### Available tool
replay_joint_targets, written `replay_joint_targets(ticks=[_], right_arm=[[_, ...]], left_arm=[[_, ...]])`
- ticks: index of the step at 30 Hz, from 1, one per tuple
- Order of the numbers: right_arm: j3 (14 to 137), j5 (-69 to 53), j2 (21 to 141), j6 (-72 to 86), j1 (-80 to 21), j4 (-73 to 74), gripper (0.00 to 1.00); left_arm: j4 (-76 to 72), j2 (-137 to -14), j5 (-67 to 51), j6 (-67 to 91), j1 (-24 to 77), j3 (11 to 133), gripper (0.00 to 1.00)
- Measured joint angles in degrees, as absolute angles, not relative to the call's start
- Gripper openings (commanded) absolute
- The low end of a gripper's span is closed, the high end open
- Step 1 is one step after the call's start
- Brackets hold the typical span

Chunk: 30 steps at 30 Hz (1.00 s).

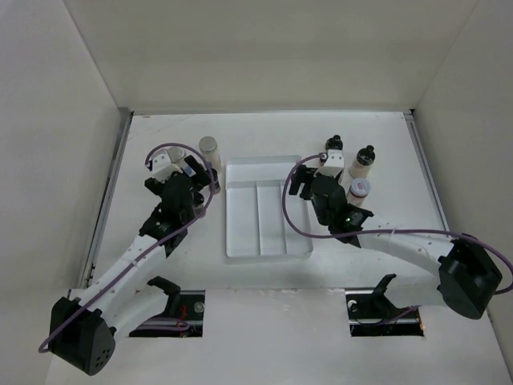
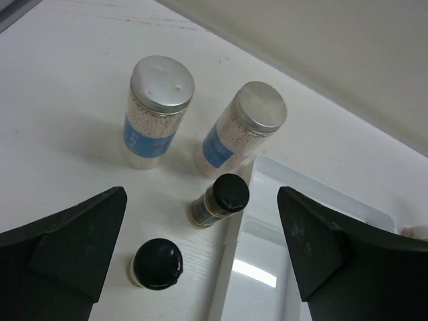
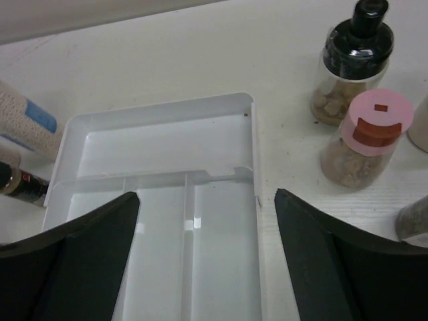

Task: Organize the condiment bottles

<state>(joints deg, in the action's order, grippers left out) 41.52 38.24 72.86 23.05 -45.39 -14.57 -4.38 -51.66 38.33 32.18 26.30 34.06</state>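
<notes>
Two silver-capped condiment bottles (image 2: 157, 107) (image 2: 244, 124) with pale grains stand upright left of the white tray (image 2: 264, 231). Two small black-capped bottles (image 2: 219, 199) (image 2: 156, 263) stand nearer, by the tray's left rim. My left gripper (image 2: 202, 194) hovers open above these two, holding nothing. Right of the tray (image 3: 160, 144) stand a black-topped bottle (image 3: 351, 67) and a pink-capped one (image 3: 374, 134). My right gripper (image 3: 207, 195) is open over the tray's right compartment, empty. From above, the left gripper (image 1: 196, 172) and right gripper (image 1: 300, 180) flank the tray (image 1: 240, 233).
More bottles show partly at the right edge of the right wrist view (image 3: 420, 124) (image 3: 414, 221). White walls enclose the table on three sides. The tray has one wide far compartment and narrow near ones, all holding nothing.
</notes>
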Motion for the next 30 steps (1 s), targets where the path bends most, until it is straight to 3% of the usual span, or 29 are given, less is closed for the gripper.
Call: replay_joint_targets(ticks=[2,4,8,14,16,17,18,23,26,30], right_arm=[[41.52,37.3,72.75,22.61,-46.33,-15.14,0.47],[41.52,36.14,72.73,22.5,-47.18,-15.57,0.28],[41.52,33.67,72.69,22.65,-47.88,-16.01,0.2],[41.3,31.88,72.82,22.87,-48.07,-17.26,0.25],[41.25,31.35,73.03,22.96,-48.07,-17.3,0.31],[41.23,31.14,73.19,23.03,-48.07,-17.37,0.36],[41.19,30.96,73.32,23.16,-48.07,-17.43,0.43],[40.62,30.63,74.08,23.53,-48.07,-18.41,0.7],[40.6,30.02,75.44,23.46,-48.07,-18.7,0.76],[40.6,28.51,77.73,23.38,-48.07,-18.96,0.79]], left_arm=[[-3.01,-52.56,38.37,31.94,25.17,34.35,1.0],[-1.26,-52.53,38.41,31.81,23.83,34.37,1.0],[-0.56,-51.18,38.59,30.72,21.12,34.59,1.0],[-0.62,-50.96,41.98,28.99,17.65,37.26,0.97],[-1.17,-52.4,42.24,28.4,16.38,38.94,0.52],[-1.74,-53.32,42.19,28.25,15.73,39.72,0.43],[-2.15,-54.19,42.13,27.77,15.14,40.27,0.42],[-2.68,-59.55,41.89,26.92,13.15,42.06,0.71],[-2.79,-63.9,41.25,26.72,12.4,43.9,0.8],[-3.33,-70.41,39.35,26.3,12.03,47.2,0.85]])
